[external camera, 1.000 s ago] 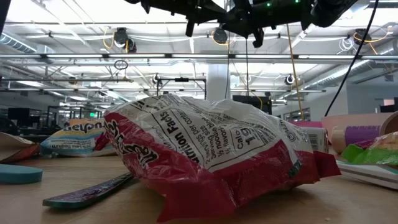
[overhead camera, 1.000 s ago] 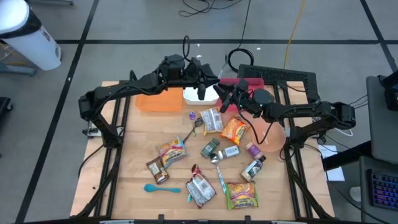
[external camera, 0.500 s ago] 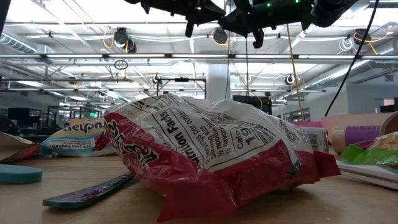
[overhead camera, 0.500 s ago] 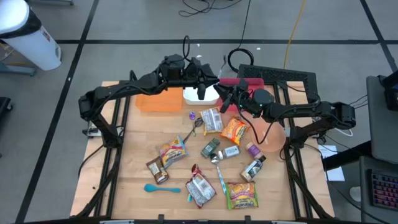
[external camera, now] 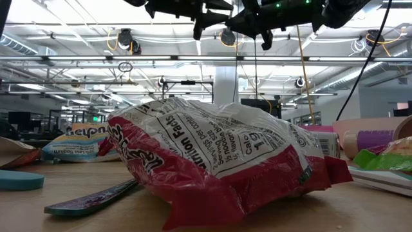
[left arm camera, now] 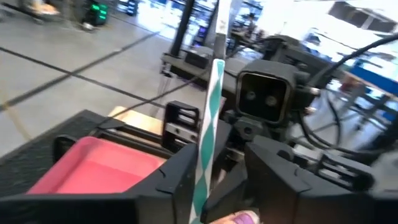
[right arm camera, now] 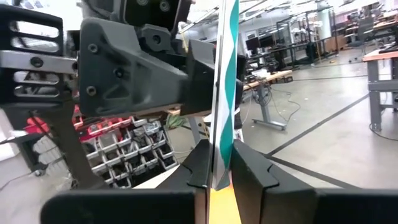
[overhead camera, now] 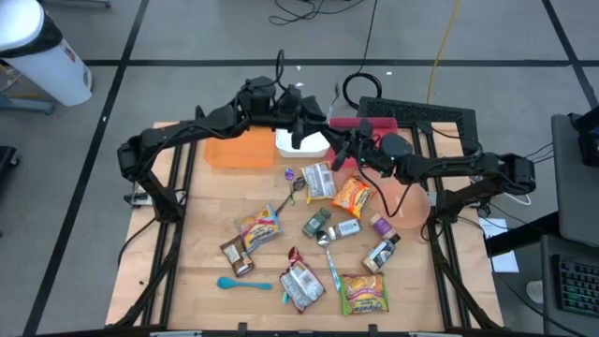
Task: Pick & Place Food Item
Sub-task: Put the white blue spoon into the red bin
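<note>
Metal spoon with a teal-and-white patterned handle is what I'm tracking; it stands upright in the air between my two grippers at the far middle of the table [overhead camera: 201,225]. Right gripper [right arm camera: 219,163] is clamped on its lower end, fingers [right arm camera: 200,165] pressed flat against it in the right wrist view. Left gripper [left arm camera: 208,163] sits around the same spoon [left arm camera: 208,130], but its fingers [left arm camera: 176,171] stand a bit apart from the handle, so I read them as parted, no grip.

High view: left gripper [overhead camera: 301,126] hangs over the white tray [overhead camera: 314,145] at the far edge, and the right gripper [overhead camera: 344,150] is just right of it, the two facing each other almost touching. Orange tray [overhead camera: 239,152] lies left of the white one, and a red tray [overhead camera: 351,123] sits just beyond the right gripper. Pink bowl [overhead camera: 412,204] sits at the right edge under the right arm.

Loose items cover the middle and near part of the table: an orange snack bag [overhead camera: 353,195], a green snack bag [overhead camera: 365,293] near right, a blue spoon [overhead camera: 243,283] near left.

Low view: a red-and-white chip bag [external camera: 219,161] fills the foreground, both arms are dark shapes overhead, and I cannot tell the spoon there.
</note>
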`<state>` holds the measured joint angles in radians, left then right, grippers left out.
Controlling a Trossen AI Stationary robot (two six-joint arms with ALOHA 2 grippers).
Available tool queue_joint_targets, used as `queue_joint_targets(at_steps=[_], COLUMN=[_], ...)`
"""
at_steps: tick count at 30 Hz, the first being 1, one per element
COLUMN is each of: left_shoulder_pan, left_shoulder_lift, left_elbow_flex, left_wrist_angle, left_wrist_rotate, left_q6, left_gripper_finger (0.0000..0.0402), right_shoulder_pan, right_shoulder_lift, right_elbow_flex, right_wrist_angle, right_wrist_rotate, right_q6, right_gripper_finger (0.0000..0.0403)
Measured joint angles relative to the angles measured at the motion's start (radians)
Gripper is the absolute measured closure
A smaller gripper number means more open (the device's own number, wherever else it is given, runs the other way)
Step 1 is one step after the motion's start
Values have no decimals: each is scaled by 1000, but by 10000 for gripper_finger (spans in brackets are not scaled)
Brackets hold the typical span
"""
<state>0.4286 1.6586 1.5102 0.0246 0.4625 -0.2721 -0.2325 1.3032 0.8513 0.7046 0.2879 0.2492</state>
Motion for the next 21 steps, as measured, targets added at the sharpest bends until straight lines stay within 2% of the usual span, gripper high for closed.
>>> queue_joint_targets(at_steps=[7, 12, 16, 21], left_shoulder_pan=[54, 88, 101, 77], left_shoulder_lift=[-27, -40, -39, -40], left_elbow_flex=[0, -1, -1, -1], left_wrist_angle=[-16, -50, -52, -46], left_wrist_rotate=[97, 105, 164, 202], left_q6=[55, 105, 83, 100], left_gripper_finger=[216, 211, 211, 210], right_shoulder_pan=[-29, -78, -107, -109], right_shoulder_lift=[-46, -89, -91, -91], right_elbow_flex=[4, 3, 3, 3], right_wrist_angle=[-48, -187, -273, -307], right_wrist_rotate=[-129, -356, -519, -558], right_q6=[35, 128, 203, 212], right_gripper_finger=[377, 377, 377, 377])
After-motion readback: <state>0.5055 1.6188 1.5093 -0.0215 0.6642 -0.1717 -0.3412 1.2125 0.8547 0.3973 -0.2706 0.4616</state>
